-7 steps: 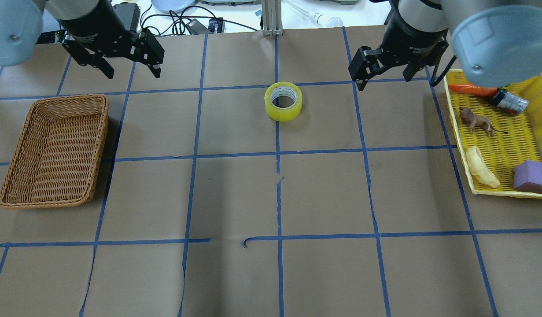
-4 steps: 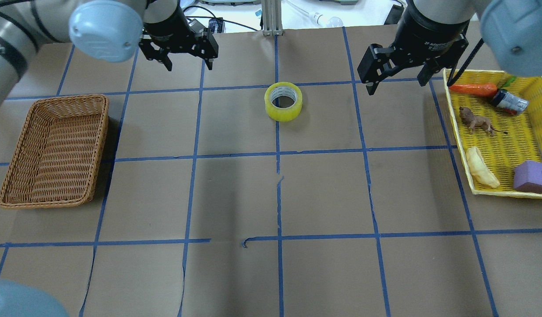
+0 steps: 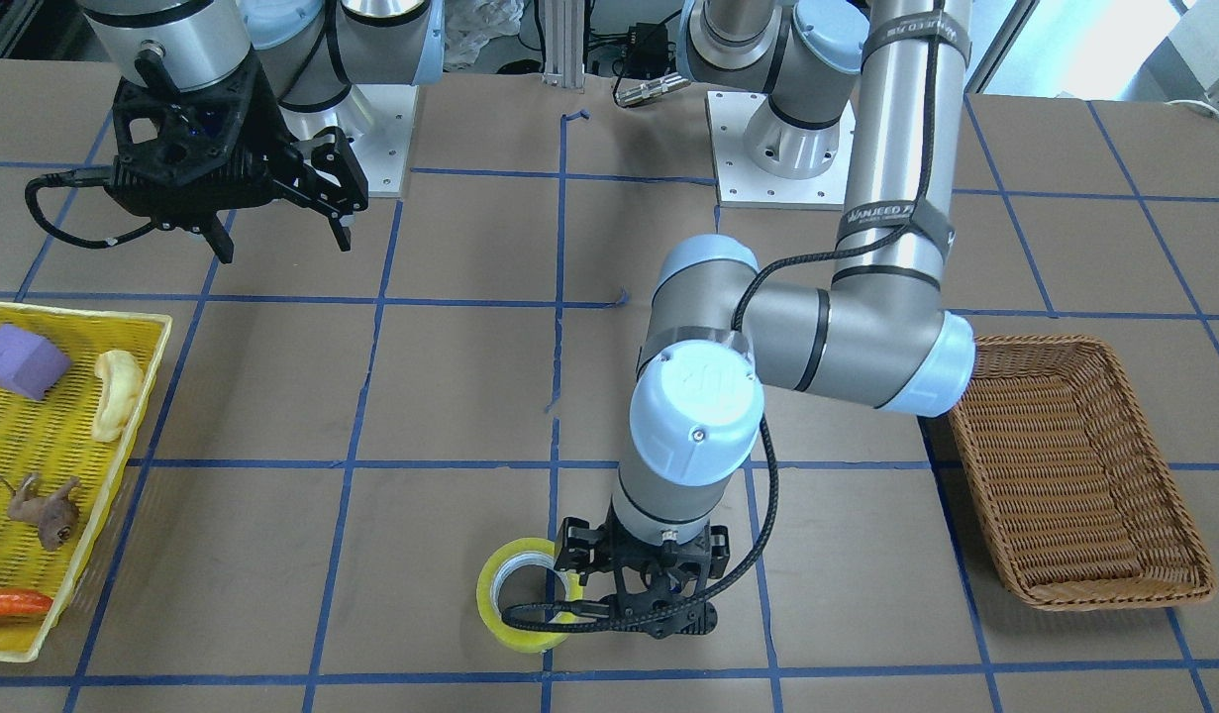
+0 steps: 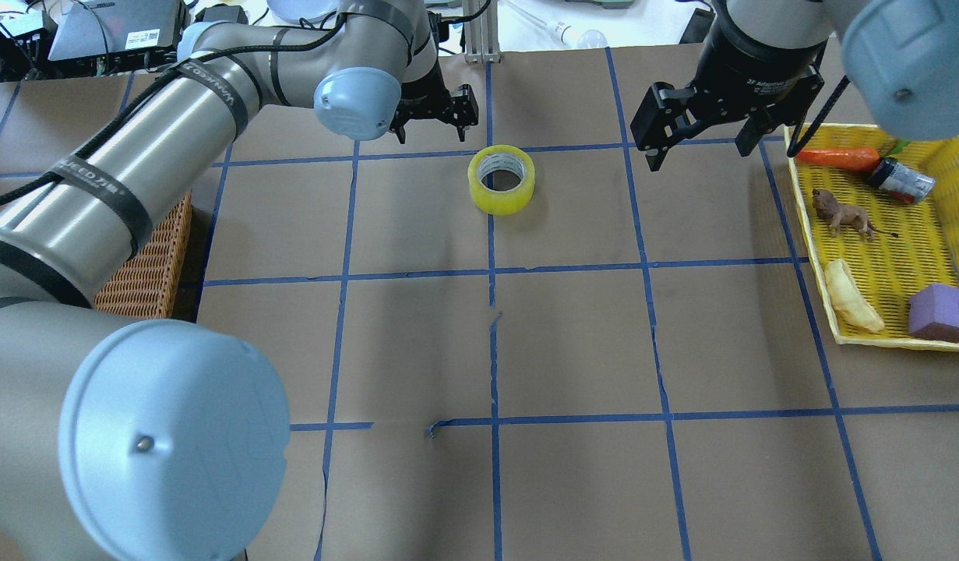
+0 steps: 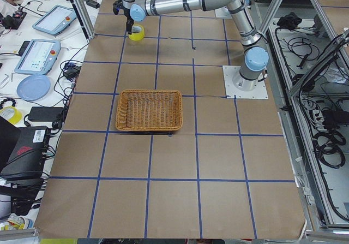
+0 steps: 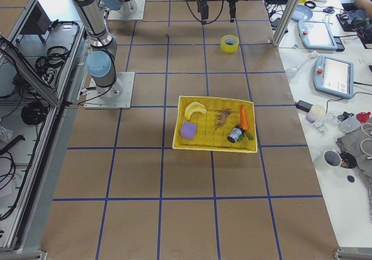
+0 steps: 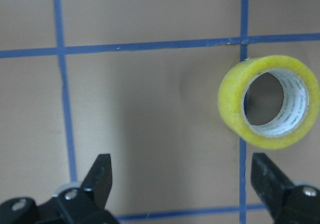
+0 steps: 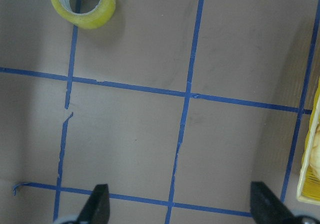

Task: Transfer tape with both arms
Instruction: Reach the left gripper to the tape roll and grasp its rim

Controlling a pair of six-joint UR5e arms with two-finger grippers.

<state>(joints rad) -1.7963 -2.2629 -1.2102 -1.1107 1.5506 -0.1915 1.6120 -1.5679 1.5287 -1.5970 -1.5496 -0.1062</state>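
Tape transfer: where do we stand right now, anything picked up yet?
Nothing looks done: the tape lies flat on the table, untouched. In hand: the left hand hangs open close beside it, not yet around the roll, as its wrist view shows. The right hand hangs open, apart from the tape, near the yellow tray. Left: grasp, lift, pass between hands, set down.

The table (image 4: 572, 343) was covered in brown paper, marked into squares by blue tape lines (image 4: 682, 264), and the lines were frayed and broken in places. A white bench (image 6: 308, 178) ran along one long side, carrying pendants (image 6: 334, 77) and loose leads. An aluminium post (image 6: 287, 13) stood at its edge. Coiled cables (image 5: 327, 140) lay on a rack along the opposite side. Lighting was even, with soft shadows.
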